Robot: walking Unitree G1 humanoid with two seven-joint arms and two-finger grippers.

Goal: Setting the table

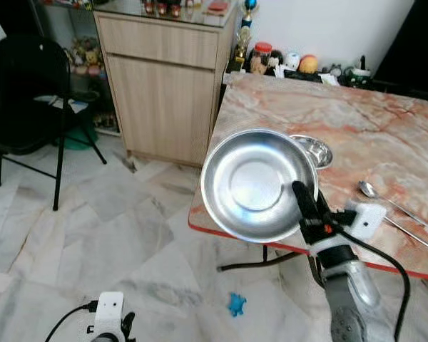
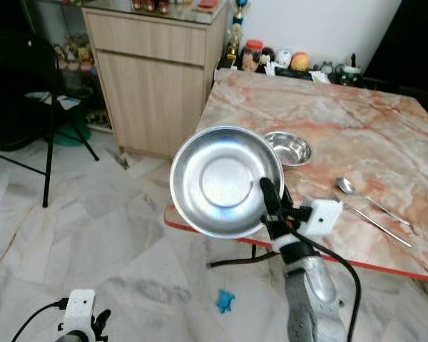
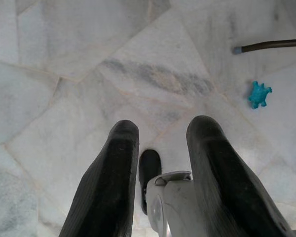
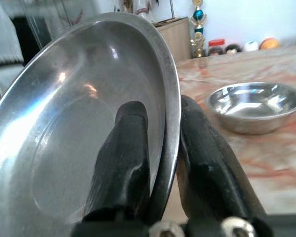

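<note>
Left eye view, going left to right: black chair [image 1: 28,92] at far left, wooden cabinet [image 1: 164,85] next to it, pale marble floor [image 1: 93,242] below. Left gripper [image 3: 163,163] hangs idle low over that floor, fingers a moderate gap apart, holding nothing; a small blue toy [image 1: 236,304] lies on the tiles just past it.

Centre: right gripper [image 1: 308,206] pinches the rim of a steel plate [image 1: 253,182], one finger inside the dish and one behind it, tight on the edge. Plate is tilted steeply, face toward the camera, held in the air at the near red-edged corner of the marble table [image 1: 328,121], not resting on it.

Right of that: small steel bowl [image 1: 314,149] sits on the table just behind the plate's rim. Further right, a spoon [image 1: 385,199] and a second thin utensil [image 1: 410,234] lie on the tabletop near the front edge.

Risks, as I judge them: grip is on a thin slick rim only, so the plate could pivot or slip and fall to the floor. Lowering it flat so close could knock the bowl. Setting it too near the corner could leave it overhanging and tipping off. Swinging right could sweep the spoon off the edge.
</note>
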